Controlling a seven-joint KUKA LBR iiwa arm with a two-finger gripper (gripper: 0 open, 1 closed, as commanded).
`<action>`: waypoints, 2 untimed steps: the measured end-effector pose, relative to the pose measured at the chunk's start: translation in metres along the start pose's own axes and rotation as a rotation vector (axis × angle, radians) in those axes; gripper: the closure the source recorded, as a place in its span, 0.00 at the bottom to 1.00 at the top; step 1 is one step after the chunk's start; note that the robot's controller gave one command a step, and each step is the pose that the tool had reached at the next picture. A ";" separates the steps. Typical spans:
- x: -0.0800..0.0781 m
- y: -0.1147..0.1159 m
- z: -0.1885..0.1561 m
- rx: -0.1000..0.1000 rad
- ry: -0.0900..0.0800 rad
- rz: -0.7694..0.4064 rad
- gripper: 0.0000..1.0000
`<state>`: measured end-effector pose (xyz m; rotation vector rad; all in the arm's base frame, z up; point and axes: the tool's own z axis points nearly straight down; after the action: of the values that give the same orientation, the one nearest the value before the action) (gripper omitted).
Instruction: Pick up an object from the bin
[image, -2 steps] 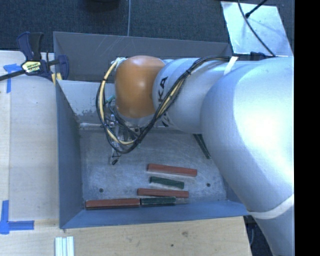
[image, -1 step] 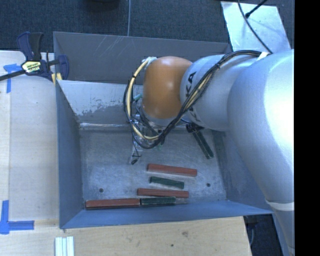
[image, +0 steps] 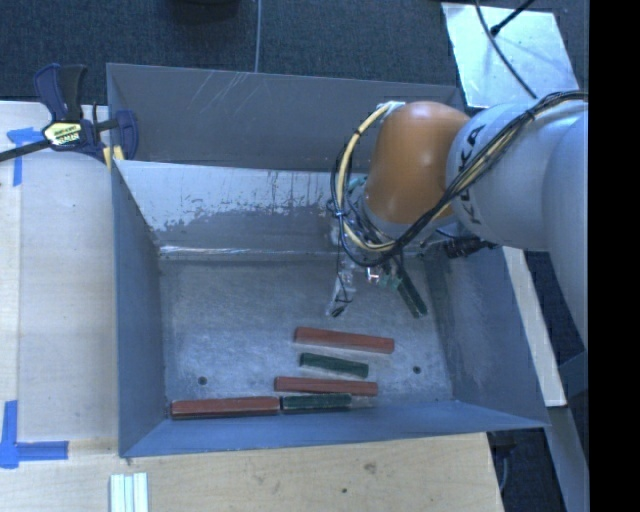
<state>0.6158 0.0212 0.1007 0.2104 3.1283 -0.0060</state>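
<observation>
Orange cover hides much of pincer near brown stick.

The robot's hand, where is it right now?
In the camera view, the hand hangs over the floor of the grey metal bin, right of centre, just behind the rearmost flat reddish-brown stick.

Five flat sticks are seen lying on the scuffed floor of the grey metal bin, all gathered toward its near edge; a tilted brown stick is set farthest back; a dark green stick is placed just in front of it; a second brown stick follows; along the front wall a long brown stick and a green stick are laid end to end.
</observation>
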 end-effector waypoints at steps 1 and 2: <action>0.080 -0.003 0.024 -0.002 0.009 0.279 0.00; 0.078 -0.003 0.022 -0.004 0.004 0.281 1.00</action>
<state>0.5378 0.0287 0.0778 0.6464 3.0711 0.0015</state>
